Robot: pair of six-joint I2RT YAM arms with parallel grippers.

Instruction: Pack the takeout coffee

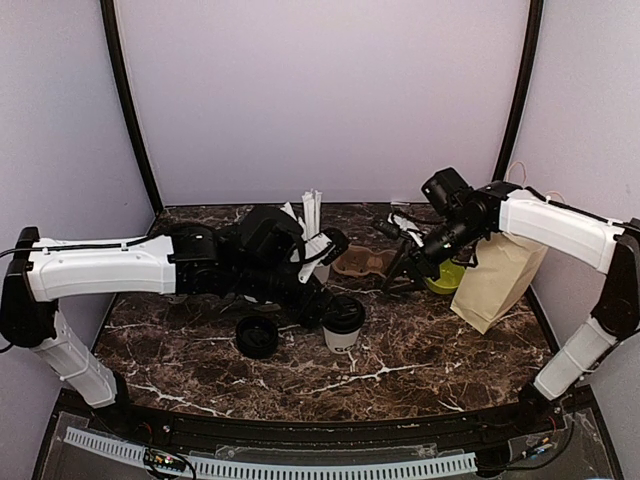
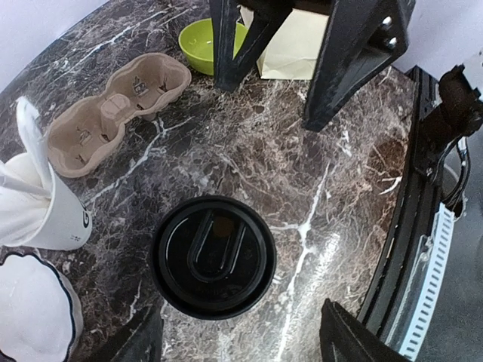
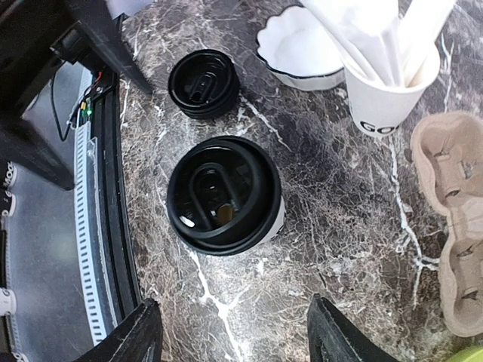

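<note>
Left fingers [image 2: 343, 339], right fingers [image 3: 332, 339] apart. I'd clamp tall white black-lidded paper cup [image 2: 213, 256] below lid, keep upright, seat in brown pulp carrier [image 1: 362, 262], 12 o'clock.

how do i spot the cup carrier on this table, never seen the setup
On the dark marble table, look toward the back, just right of the middle, between the white cup of straws and the green bowl. The cup carrier lies flat there: a brown moulded-pulp tray with two empty round wells, unlike the tan paper bag further right.
</note>
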